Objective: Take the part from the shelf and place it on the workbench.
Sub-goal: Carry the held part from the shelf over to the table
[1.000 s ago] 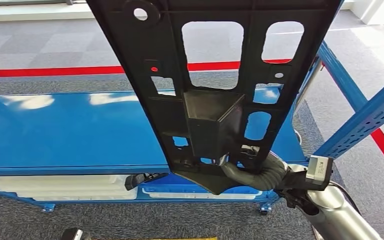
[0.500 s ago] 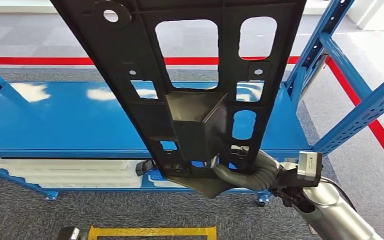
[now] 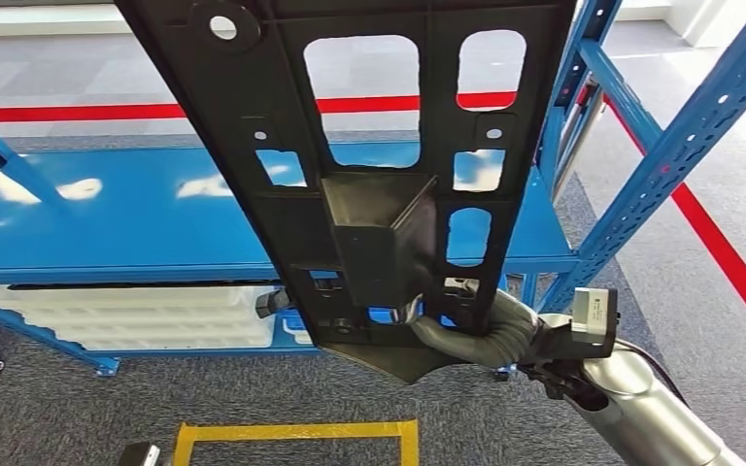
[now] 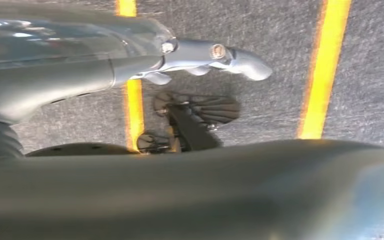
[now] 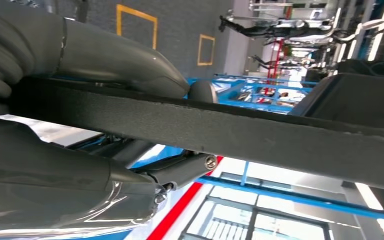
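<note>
1. Right robot hand (image 3: 471, 330) clamped on lower edge of black part (image 3: 369, 175) — held upright, off the blue shelf (image 3: 126, 233).
2. Left robot hand (image 4: 200, 57) — holding nothing.
3. Risk: tall part swinging, clipping shelf upright (image 3: 680, 146) — single low grip.

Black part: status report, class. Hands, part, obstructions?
Right hand grips black part at its lower edge. Left hand holds nothing. Blue shelf ahead.
</note>
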Available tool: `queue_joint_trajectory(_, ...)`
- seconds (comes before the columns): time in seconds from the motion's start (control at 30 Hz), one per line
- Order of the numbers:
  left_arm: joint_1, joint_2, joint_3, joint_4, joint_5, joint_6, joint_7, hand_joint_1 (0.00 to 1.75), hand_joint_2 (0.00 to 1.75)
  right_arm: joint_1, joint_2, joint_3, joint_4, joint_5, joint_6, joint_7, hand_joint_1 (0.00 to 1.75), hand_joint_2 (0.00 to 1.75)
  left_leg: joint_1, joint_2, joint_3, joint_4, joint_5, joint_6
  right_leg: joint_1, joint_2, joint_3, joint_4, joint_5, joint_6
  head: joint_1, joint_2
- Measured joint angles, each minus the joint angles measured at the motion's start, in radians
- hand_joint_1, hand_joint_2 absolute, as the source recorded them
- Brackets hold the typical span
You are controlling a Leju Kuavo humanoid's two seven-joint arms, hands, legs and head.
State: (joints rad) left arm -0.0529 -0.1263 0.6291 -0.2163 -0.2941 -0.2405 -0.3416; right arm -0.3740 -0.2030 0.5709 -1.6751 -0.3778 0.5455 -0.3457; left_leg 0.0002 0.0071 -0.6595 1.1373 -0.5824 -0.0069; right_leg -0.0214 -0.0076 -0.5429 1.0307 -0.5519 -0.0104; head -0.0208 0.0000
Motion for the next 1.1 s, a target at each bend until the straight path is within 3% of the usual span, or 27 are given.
queue_joint_trajectory(0.07,-0.001,0.0,0.0,0.0,-0.001,0.0,0.0,0.0,0.0,0.002,0.001,0.001,0.001,-0.008,-0.003,-0.002,1.75,1.75,0.006,0.0,-0.02,0.115,-0.077,-0.009,0.001,-0.002,-0.028,0.001,0.022,-0.002,0.0,0.0)
queue_joint_trajectory(0.1,-0.001,0.0,0.0,0.0,-0.001,0.001,0.0,0.0,0.0,0.006,0.004,0.001,0.002,-0.015,-0.008,-0.004,1.75,1.75,0.007,0.0,-0.019,0.155,-0.086,-0.011,0.002,-0.003,-0.043,0.002,0.032,-0.001,0.0,0.0)
queue_joint_trajectory(0.13,-0.001,0.0,0.0,0.0,-0.001,0.003,0.0,0.0,0.0,0.011,0.009,0.001,0.003,-0.022,-0.013,-0.003,1.75,1.75,0.008,0.0,-0.004,0.165,-0.072,-0.012,0.002,-0.005,-0.057,0.002,0.043,0.001,0.0,0.0)
queue_joint_trajectory(0.17,-0.001,0.0,0.0,0.0,-0.002,0.004,0.0,0.0,0.0,0.016,0.015,0.002,0.004,-0.028,-0.017,-0.001,1.75,1.75,0.009,0.0,0.026,0.142,-0.044,-0.011,0.002,-0.005,-0.07,0.003,0.053,0.002,0.0,0.0)
queue_joint_trajectory(0.23,-0.003,0.0,0.001,0.0,-0.006,0.006,0.0,0.0,0.0,0.022,0.025,0.004,0.004,-0.037,-0.018,0.009,1.75,1.75,0.008,-0.002,0.126,0.012,-0.002,-0.003,0.002,-0.005,-0.091,0.003,0.071,0.008,0.0,0.0)
queue_joint_trajectory(0.3,-0.006,0.0,0.001,0.0,-0.011,0.005,-0.001,0.0,0.0,0.02,0.026,0.007,0.008,-0.052,-0.003,0.015,1.75,1.75,0.003,-0.005,0.211,-0.12,-0.01,0.009,0.003,-0.006,-0.102,0.004,0.087,0.019,0.0,0.0)
queue_joint_trajectory(0.37,-0.006,0.0,0.001,0.0,-0.017,0.004,-0.003,0.0,0.0,0.015,0.021,0.008,0.017,-0.064,0.018,0.009,1.75,1.75,-0.002,-0.006,0.23,-0.165,-0.021,0.017,0.003,-0.007,-0.108,0.001,0.104,0.032,0.0,0.0)
queue_joint_trajectory(0.43,-0.006,0.0,0.0,0.0,-0.024,0.004,-0.004,0.0,0.0,0.01,0.015,0.009,0.026,-0.06,0.03,-0.008,1.75,1.75,-0.001,-0.002,0.218,-0.169,-0.006,0.03,0.001,-0.005,-0.118,0.009,0.099,0.043,0.0,0.0)
queue_joint_trajectory(0.47,-0.006,0.0,0.0,0.0,-0.027,0.004,-0.004,0.0,0.0,0.008,0.013,0.009,0.03,-0.052,0.032,-0.017,1.75,1.75,0.001,0.001,0.21,-0.171,0.005,0.037,0.001,-0.002,-0.129,0.033,0.077,0.046,0.001,0.0)
queue_joint_trajectory(0.57,-0.007,0.0,0.0,0.0,-0.031,0.006,-0.004,0.0,0.0,0.004,0.01,0.009,0.037,-0.036,0.032,-0.024,1.75,1.75,-0.001,0.005,0.178,-0.166,0.029,0.049,0.001,0.001,-0.189,0.209,-0.037,0.048,0.001,0.0)
queue_joint_trajectory(0.63,-0.007,0.0,0.0,0.0,-0.032,0.006,-0.004,0.0,0.0,0.004,0.008,0.01,0.042,-0.026,0.032,-0.025,1.75,1.75,-0.003,0.005,0.158,-0.155,0.036,0.05,0.002,0.002,-0.193,0.278,-0.063,0.05,0.001,0.0)
queue_joint_trajectory(0.67,-0.007,0.0,0.0,0.0,-0.033,0.006,-0.004,0.0,0.0,0.004,0.008,0.01,0.044,-0.017,0.031,-0.028,1.75,1.75,-0.004,0.006,0.15,-0.149,0.038,0.05,0.002,0.002,-0.167,0.255,-0.051,0.05,0.001,0.0)
queue_joint_trajectory(0.77,-0.009,-0.001,0.0,0.0,-0.037,0.006,-0.004,0.0,0.0,-0.005,0.006,0.01,0.044,0.017,0.029,-0.041,1.75,1.75,-0.006,0.003,0.131,-0.127,0.036,0.044,0.004,0.002,-0.042,0.064,0.008,0.04,0.001,0.0)
queue_joint_trajectory(0.8,-0.011,-0.001,0.0,0.0,-0.038,0.006,-0.004,0.0,0.0,-0.009,0.005,0.01,0.043,0.027,0.029,-0.045,1.75,1.75,-0.008,0.002,0.125,-0.12,0.035,0.039,0.005,0.002,-0.022,0.024,0.012,0.036,0.001,0.0)
queue_joint_trajectory(0.9,-0.014,-0.001,0.0,0.0,-0.04,0.006,-0.004,0.0,0.0,-0.021,0.002,0.011,0.039,0.049,0.027,-0.049,1.75,1.75,-0.008,-0.004,0.112,-0.113,0.037,0.025,0.006,-0.002,-0.018,0.0,0.01,0.025,0.0,0.0)
queue_joint_trajectory(0.97,-0.013,0.0,0.0,0.0,-0.041,0.006,-0.005,0.0,0.0,-0.032,0.0,0.012,0.036,0.058,0.026,-0.049,1.75,1.75,-0.004,-0.007,0.101,-0.089,0.016,0.013,0.002,-0.01,-0.019,-0.004,0.016,0.014,0.0,0.0)
queue_joint_trajectory(1.0,-0.013,0.0,0.0,0.0,-0.041,0.006,-0.005,0.0,0.0,-0.038,0.0,0.012,0.035,0.06,0.026,-0.049,1.75,1.75,-0.001,-0.008,0.085,-0.051,-0.01,0.006,-0.001,-0.015,-0.021,-0.006,0.018,0.009,0.0,0.0)
queue_joint_trajectory(1.1,-0.012,0.0,0.0,0.0,-0.041,0.01,-0.005,0.0,0.0,-0.045,0.0,0.015,0.032,0.069,0.024,-0.049,1.75,1.75,0.009,-0.008,0.003,0.131,-0.092,-0.012,-0.001,-0.034,-0.027,-0.005,0.02,0.004,0.0,0.0)
